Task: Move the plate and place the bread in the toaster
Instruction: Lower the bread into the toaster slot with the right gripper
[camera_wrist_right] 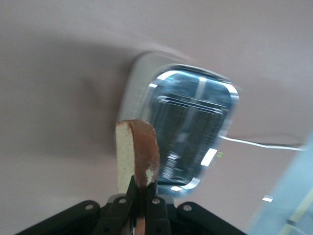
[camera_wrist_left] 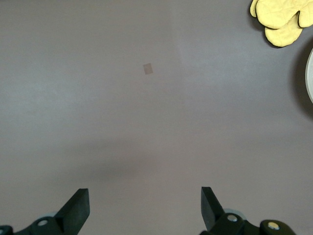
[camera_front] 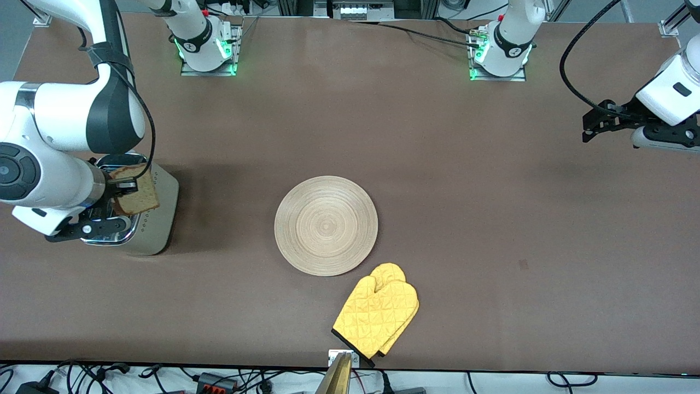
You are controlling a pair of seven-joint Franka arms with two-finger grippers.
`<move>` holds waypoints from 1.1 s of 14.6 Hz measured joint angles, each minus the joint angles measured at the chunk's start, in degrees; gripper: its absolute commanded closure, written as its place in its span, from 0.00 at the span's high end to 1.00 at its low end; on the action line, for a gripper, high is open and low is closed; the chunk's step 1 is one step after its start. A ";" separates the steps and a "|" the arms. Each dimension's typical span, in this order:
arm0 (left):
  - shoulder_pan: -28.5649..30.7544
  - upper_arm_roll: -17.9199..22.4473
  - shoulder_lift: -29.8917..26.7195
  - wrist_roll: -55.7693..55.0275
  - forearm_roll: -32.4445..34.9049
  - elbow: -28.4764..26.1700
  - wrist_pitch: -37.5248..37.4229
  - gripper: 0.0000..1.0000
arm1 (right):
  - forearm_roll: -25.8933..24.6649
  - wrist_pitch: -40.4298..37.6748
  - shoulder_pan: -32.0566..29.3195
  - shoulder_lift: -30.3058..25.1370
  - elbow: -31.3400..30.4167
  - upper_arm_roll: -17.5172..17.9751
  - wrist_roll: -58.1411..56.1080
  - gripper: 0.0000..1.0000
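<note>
The round light-wood plate lies flat in the middle of the table. My right gripper is shut on the bread, a tan slice with a brown crust, held on edge over the chrome top of the cream toaster at the right arm's end of the table. In the right wrist view the bread stands between the shut fingers above the toaster and its slots. My left gripper hangs open over bare table at the left arm's end, its arm waiting. The plate's rim shows in the left wrist view.
A yellow quilted oven mitt lies near the table's front edge, nearer the camera than the plate; the mitt also shows in the left wrist view. A white cord trails from the toaster. Cables run along the table's edges.
</note>
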 measured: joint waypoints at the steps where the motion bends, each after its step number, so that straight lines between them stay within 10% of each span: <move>1: 0.00 0.00 0.00 0.00 0.00 0.00 0.00 1.00 | -2.22 -1.15 0.08 0.02 1.44 0.00 -1.54 0.00; 6: 0.00 0.00 0.00 0.00 0.00 0.00 -0.01 1.00 | -11.27 -2.03 0.84 1.28 2.94 0.05 -5.21 0.00; 16: 0.10 0.02 0.00 0.00 0.00 0.00 -0.59 1.00 | -7.64 -1.68 -0.13 4.54 3.11 -0.20 -1.99 0.00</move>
